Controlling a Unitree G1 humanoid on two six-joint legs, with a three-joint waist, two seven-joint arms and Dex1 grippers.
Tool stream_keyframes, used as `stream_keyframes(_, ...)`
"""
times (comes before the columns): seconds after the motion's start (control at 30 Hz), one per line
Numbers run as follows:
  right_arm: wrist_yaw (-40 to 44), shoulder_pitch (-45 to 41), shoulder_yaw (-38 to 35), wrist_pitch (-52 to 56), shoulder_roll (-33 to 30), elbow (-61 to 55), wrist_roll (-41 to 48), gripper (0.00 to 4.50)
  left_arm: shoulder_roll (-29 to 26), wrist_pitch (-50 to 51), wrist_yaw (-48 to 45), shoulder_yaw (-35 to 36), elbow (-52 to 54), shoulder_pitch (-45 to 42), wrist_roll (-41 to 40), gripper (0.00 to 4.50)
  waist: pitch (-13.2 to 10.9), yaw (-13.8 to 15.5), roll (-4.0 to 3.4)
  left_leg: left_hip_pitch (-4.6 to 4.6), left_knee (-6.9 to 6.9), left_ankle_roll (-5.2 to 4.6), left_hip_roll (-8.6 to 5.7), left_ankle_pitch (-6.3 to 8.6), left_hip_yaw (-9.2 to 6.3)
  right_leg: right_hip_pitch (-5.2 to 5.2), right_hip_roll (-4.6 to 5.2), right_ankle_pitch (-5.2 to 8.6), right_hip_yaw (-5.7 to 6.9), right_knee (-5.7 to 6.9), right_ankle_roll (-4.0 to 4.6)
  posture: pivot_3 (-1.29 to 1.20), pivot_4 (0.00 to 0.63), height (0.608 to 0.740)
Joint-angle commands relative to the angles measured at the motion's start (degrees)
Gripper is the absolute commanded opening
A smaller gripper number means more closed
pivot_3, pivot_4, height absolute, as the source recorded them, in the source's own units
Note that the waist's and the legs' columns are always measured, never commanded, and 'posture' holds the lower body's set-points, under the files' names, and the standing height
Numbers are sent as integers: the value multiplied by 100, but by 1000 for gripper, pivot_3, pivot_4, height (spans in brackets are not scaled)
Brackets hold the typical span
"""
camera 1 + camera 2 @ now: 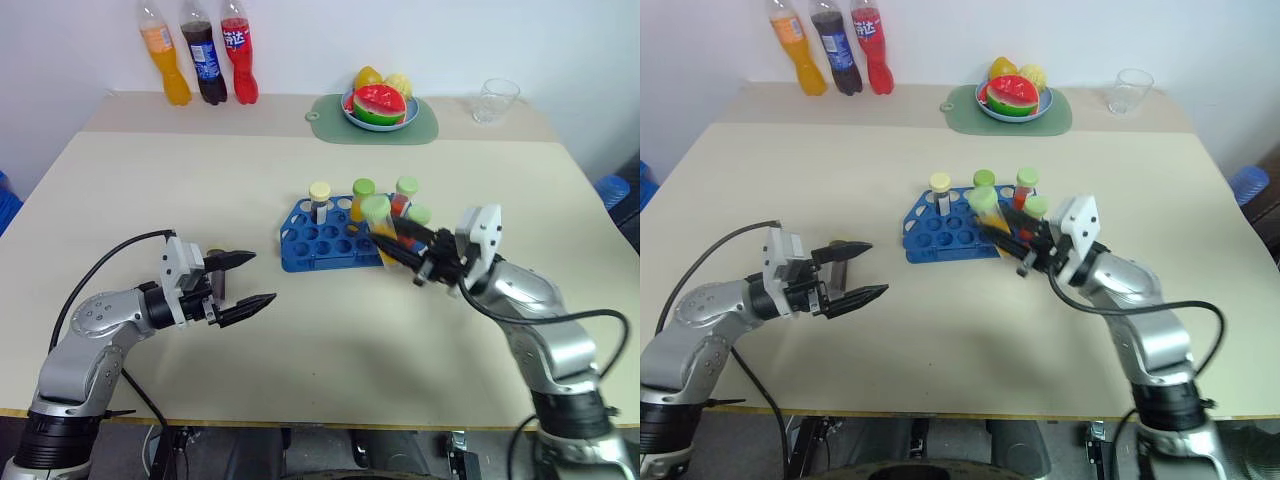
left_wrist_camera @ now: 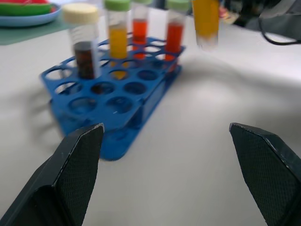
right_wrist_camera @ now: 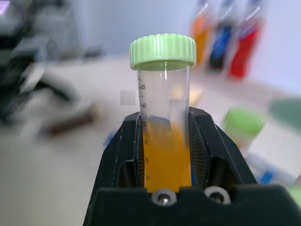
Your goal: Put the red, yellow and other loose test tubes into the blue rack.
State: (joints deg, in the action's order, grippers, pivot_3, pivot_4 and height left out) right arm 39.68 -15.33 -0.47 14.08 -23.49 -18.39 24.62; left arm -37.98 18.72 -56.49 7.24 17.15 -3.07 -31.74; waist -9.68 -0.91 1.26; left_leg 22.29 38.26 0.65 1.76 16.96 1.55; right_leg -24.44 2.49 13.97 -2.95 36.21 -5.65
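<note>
- The yellow tube (image 3: 163, 141) is clenched in the right pincer (image 1: 420, 255), lifted just above the blue rack's (image 1: 310, 245) right end.
- Four tubes seem already seated in the rack, though overlap blurs the count.
- The left pincer (image 1: 245, 280) hangs released, left of the rack above the worktop (image 1: 330, 340).
- Left to do: seat this tube.

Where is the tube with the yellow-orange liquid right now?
The yellow-orange tube is clamped in the right tool, held in the air by the right end of the blue rack, near the tubes standing there.
</note>
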Motion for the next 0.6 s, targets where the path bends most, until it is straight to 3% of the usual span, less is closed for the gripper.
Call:
stream_keyframes(0.03,-297,-229,64,-707,389,395,-386,1061,-9,87,123,-5,253,-19,-19,4421,0,8,0,1,0,0,0,0,-1,0,0,0,1,0,0,0,150,740)
stream_keyframes(0.6,-406,-468,322,-2738,1297,3000,-1153,1061,-170,89,-59,196,376,145,-133,4421,0,-23,-3,-5,-2,1,-1,-1,1,1,6,-1,2,4,2,0,150,740)
